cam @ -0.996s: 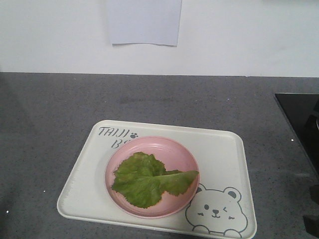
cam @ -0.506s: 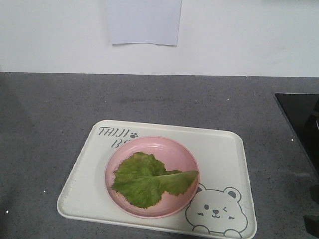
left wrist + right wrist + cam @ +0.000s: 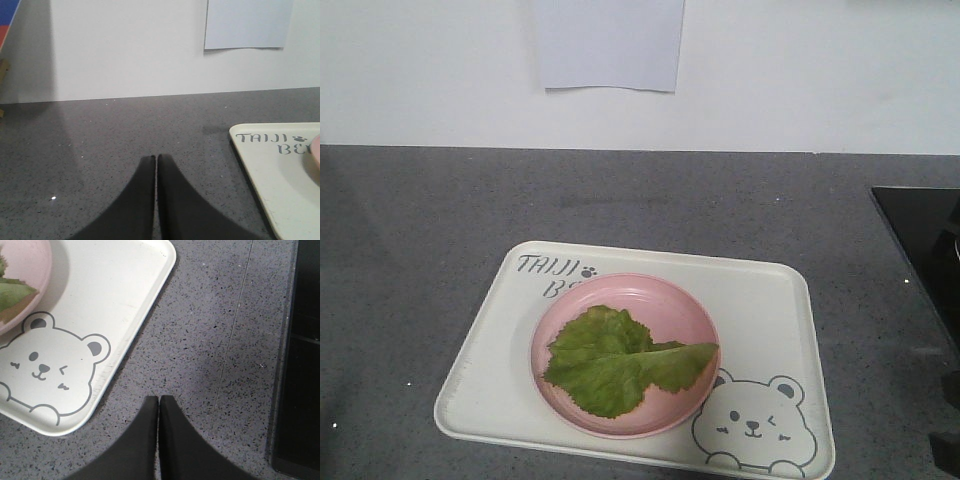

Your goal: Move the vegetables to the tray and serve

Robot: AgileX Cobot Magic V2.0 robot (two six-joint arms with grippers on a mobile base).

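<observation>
Serving looks to be the step in hand, since the vegetables [image 3: 620, 362] already lie on a round pink plate [image 3: 670, 305] that sits in the middle of the tray [image 3: 765, 310], covering part of the grey lettering at its far left corner and touching the bear drawing [image 3: 752, 425] at its near right corner. Both grippers are off the load: the left gripper [image 3: 155, 159] hangs over bare countertop just beyond the tray's left edge, its jaws pressed together, and the right gripper [image 3: 159, 400] sits over the counter just off the tray's near right corner, jaws likewise together with nothing between them. To carry the tray well, each set of jaws would have to part first, then take the raised rim on opposite short edges at matching positions, so the tray lifts level; a one-sided grip would likely tilt it and let the plate slide, and the limp leaf with it. The rim looks thin and smooth, so a firm bite near mid-edge seems wiser than at the rounded corners. The dark grey speckled countertop [image 3: 440, 230] is flat and gives room on the left and at the back, while a black glossy panel [image 3: 920, 240] lies along its right edge. Behind stands a plain white wall [image 3: 820, 80] with a sheet of paper [image 3: 610, 45] fixed to it.
</observation>
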